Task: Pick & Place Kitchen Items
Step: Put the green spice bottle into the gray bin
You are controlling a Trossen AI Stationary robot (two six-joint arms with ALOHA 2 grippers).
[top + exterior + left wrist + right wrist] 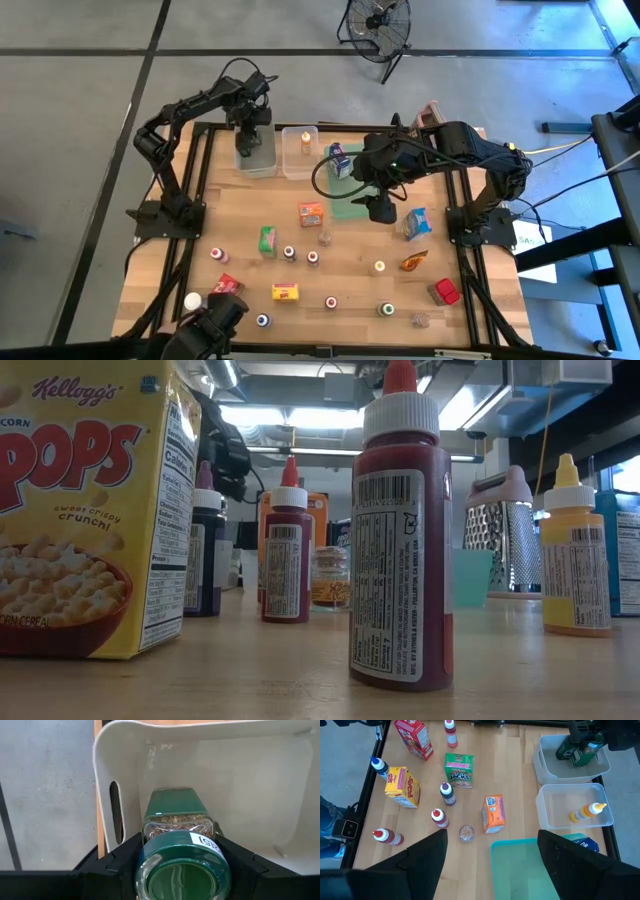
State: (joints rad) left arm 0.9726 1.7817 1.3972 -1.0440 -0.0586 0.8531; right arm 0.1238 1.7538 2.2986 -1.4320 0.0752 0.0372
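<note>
A spice jar [177, 825] with a green cap and dried herbs inside hangs in my left gripper [177, 845], over the inside of the left grey-white bin [250, 780] at the table's far left [255, 158]. My left gripper [252, 135] points down into that bin. My right gripper [382, 208] hovers open and empty above the green tray [520, 865], near the table's middle. Other kitchen items stand on the wood: an orange carton [311, 212], a green carton [267, 240], a yellow carton [287, 292] and several small bottles. My left gripper pinches the jar between its two fingers [125, 855], on opposite sides of its labelled band [200, 842] near the green cap end. The fingers come from above, pointing down. The green cap end [175, 805] points up toward my gripper; whether the other end touches the bin's floor I cannot tell.
A second, clear bin [300, 150] beside the first holds a yellow bottle [306, 143]. A box grater [428, 115] stands at the far right, and a blue carton [340, 160] at the tray's far end. A blue packet [416, 222] and a red item [446, 291] lie on the right.
</note>
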